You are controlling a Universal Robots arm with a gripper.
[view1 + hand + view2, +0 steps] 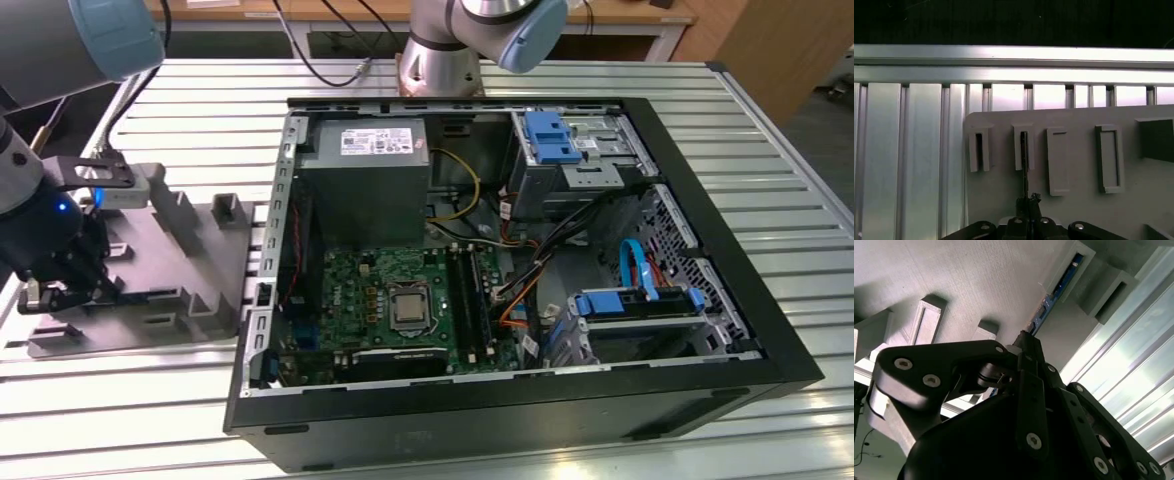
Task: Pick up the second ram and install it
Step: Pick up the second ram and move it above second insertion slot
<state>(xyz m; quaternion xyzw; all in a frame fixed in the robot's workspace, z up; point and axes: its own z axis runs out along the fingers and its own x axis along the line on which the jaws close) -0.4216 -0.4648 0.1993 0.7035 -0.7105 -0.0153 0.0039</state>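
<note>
end effector (1026, 342) clenched on the near end of the ram (1053, 294), which stands on edge in the grey tray (954, 270) slot just ahead. reckon it's light, stiff, brittle: pinch flat faces, no twisting.

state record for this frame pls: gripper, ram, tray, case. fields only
gripper: over the grey fixture tray at the exterior view's left, shut on the second ram
second ram: on edge, seated in a slotted block of the tray, thin dark line in the first wrist view
fixture tray: on the slatted table, beside the open computer case
motherboard: green, inside the case, away from the gripper
install: not yet done
</note>
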